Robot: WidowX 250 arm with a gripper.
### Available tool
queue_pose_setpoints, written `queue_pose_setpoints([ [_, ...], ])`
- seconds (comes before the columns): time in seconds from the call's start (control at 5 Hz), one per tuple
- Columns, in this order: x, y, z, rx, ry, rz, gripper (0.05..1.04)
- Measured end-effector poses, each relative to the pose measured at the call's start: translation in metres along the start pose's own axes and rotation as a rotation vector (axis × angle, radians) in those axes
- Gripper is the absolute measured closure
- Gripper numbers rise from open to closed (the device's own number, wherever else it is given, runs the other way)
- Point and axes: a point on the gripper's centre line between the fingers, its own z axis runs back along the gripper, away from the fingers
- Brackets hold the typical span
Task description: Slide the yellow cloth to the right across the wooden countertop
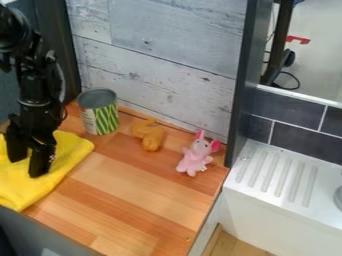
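The black gripper [27, 162] hangs at the left over a yellow cloth [63, 162], its two fingers spread apart with yellow cloth visible between them. Whether the fingertips touch the cloth I cannot tell. Just right of the arm stands an open-topped can [99, 112] with a green and white patterned label. Farther right on the wooden counter [133, 185] lies an orange-brown toy [149, 135]. A pink plush toy with large ears [194, 156] is near the counter's right edge.
A whitewashed plank wall [160, 60] runs behind the counter, ending at a dark upright post [242, 90]. Beyond the counter's right edge is a white sink with a ribbed drainboard [280, 175], with dark tiles [300, 135] behind it.
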Motion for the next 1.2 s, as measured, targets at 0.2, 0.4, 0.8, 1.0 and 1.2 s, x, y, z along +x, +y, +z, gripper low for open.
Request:
queue_pose_setpoints([
  [0.2,0.006,-0.015,0.004,-0.021,-0.002,-0.059,0.083],
  [0.4,0.012,-0.060,0.012,-0.062,0.038,-0.143,0.083],
  [0.8,0.032,-0.152,0.034,-0.103,-0.032,-0.302,0.083],
  [1.0,0.037,-0.193,0.043,-0.117,-0.038,-0.381,0.083],
  [1.2,0.031,-0.208,0.044,-0.129,0.002,-0.399,0.083],
])
